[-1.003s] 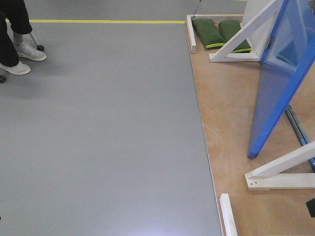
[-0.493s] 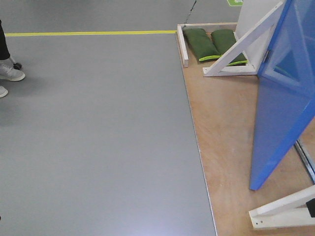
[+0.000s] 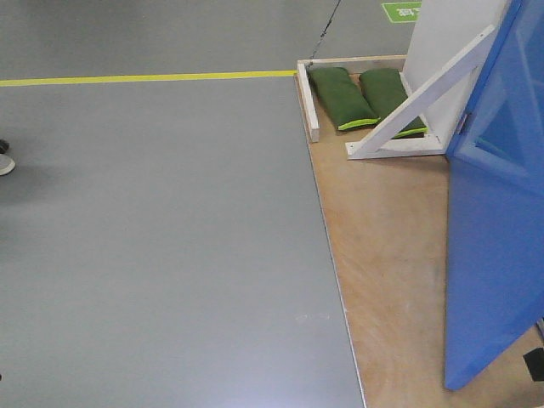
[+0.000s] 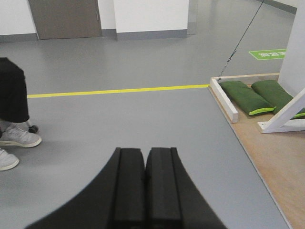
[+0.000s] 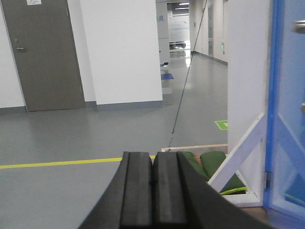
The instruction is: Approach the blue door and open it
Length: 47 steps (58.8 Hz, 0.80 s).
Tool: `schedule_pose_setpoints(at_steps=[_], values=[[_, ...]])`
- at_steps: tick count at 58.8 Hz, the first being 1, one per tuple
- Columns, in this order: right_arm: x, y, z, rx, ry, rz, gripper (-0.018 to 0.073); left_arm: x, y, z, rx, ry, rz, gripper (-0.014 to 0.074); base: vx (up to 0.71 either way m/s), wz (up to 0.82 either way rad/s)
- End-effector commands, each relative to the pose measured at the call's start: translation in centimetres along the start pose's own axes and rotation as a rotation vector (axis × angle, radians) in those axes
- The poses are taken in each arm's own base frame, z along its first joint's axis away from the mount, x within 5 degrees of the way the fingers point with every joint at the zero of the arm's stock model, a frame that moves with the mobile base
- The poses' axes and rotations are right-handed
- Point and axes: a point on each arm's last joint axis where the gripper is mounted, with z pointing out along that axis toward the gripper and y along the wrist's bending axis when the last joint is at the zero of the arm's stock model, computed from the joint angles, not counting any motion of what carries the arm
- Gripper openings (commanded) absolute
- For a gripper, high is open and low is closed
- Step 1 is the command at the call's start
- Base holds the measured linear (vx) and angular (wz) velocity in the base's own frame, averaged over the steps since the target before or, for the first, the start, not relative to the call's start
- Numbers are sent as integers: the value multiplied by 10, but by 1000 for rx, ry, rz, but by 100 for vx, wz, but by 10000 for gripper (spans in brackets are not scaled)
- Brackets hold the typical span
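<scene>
Exterior front-facing view puts the blue door (image 3: 497,238) hard against the right edge, standing upright on the plywood platform (image 3: 382,246). Its long axis is vertical and its lower corner comes down near the bottom right of the picture. Beyond it a white brace (image 3: 421,106) slopes down to the platform, with green sandbags (image 3: 357,98) lying just behind that. Grey floor (image 3: 161,238) fills everything to my left.

So the door lies ahead and to my right, not in front of me. My right wrist camera confirms it: the blue panel fills that view's right margin, with a silver fitting (image 5: 299,26) high on it, cut off by the edge, which I judge to be part of the handle. My left wrist camera shows no blue at all, only floor, platform corner and sandbags. The right arm is plainly the nearer one.

My left gripper (image 4: 145,155) has its pads pressed together on nothing, and my right gripper (image 5: 152,160) is the same, closed and empty, well apart from the door.

I judge the approach unfinished: the base needs to bring the handle within reach of the right arm, and those pads must part before any grasp.
</scene>
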Motion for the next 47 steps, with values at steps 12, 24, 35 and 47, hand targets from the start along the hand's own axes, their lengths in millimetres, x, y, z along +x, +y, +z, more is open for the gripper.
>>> schedule_pose_setpoints(at_steps=[12,24,35,47], values=[[-8,4,-2,-58,-92,-14,12,-16,0,-4,7,-123,-9,73,32,-13],[-8,4,-2,-58,-92,-14,12,-16,0,-4,7,-123,-9,73,26,-15],[-8,4,-2,-58,-92,-14,12,-16,0,-4,7,-123,-9,73,20,-11],[-8,4,-2,-58,-92,-14,12,-16,0,-4,7,-123,-9,73,12,-1]])
